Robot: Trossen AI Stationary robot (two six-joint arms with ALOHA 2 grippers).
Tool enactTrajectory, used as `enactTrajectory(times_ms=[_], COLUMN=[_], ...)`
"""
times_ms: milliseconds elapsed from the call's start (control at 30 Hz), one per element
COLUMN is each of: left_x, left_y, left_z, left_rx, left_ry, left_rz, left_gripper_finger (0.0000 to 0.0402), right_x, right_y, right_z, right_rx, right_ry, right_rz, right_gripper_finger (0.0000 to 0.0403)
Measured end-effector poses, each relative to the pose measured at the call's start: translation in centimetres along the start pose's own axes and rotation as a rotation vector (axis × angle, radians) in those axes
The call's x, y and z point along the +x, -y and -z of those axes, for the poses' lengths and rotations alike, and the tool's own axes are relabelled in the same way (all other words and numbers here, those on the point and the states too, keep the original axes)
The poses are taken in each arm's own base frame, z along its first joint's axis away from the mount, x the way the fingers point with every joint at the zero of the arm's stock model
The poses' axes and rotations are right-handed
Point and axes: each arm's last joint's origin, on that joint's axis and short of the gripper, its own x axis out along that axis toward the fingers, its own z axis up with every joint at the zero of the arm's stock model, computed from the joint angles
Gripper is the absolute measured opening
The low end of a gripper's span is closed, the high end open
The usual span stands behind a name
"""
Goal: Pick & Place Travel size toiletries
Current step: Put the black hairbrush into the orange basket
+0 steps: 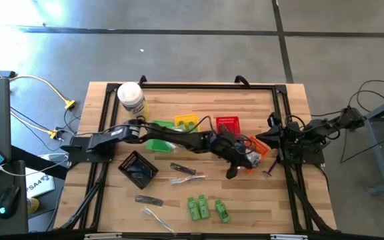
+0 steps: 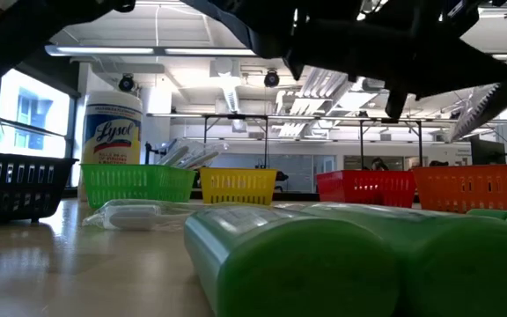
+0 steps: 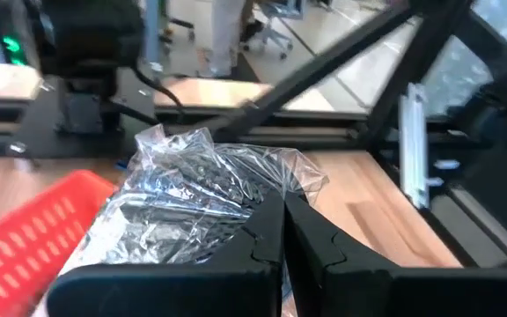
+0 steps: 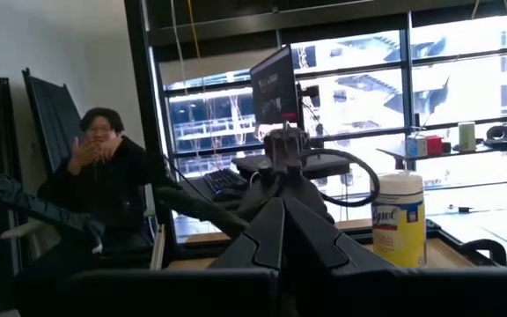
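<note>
My left gripper (image 3: 284, 211) reaches across the table to the orange basket (image 1: 260, 148) and is shut on a crinkled clear-wrapped item (image 3: 192, 189), which shows as a pale speck (image 1: 253, 159) in the high view. Loose toiletries lie on the table's near half: green bottles (image 1: 205, 207), dark sticks (image 1: 182, 169) and clear-wrapped sticks (image 1: 187, 179). One more clear-wrapped piece (image 2: 135, 214) lies flat in front of the green basket (image 2: 137, 185). My right gripper (image 4: 282, 231) is shut and empty at the table's right edge, pointing into the room. My left gripper pinches the clear wrapper by an edge (image 3: 255, 201) between its two shut fingers. The fingers come nearly level from the table's left. The wrapper bunches up ahead of the fingertips, lifted clear over the orange basket's rim (image 3: 25, 233). What is inside the wrap I cannot tell.
A white Lysol jar (image 1: 131, 99) stands at the far left. Yellow (image 1: 186, 122) and red (image 1: 227, 123) baskets sit mid-table, a black basket (image 1: 137, 168) nearer the left. Black frame rails (image 1: 282, 120) border the table. A person (image 4: 104, 167) sits beyond it.
</note>
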Motion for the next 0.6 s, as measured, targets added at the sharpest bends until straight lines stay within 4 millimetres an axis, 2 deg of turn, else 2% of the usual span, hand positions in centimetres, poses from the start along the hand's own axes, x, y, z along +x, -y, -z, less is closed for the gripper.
enactTrajectory(times_ms=[367, 600], left_x=[0.1, 0.4], left_y=[-4.7, -4.5], left_z=[2.2, 2.9], left_rx=[-0.082, -0.073], left_ry=[-0.024, -0.044], left_rz=[-0.089, -0.056], left_gripper_finger=[0.0, 0.0], right_x=[0.0, 0.0], right_y=[0.0, 0.0], right_z=[0.3, 0.3], right_rx=[-0.011, -0.012], right_ry=[-0.028, -0.028], right_rz=[0.0, 0.0], right_gripper_finger=[0.0002, 0.0002])
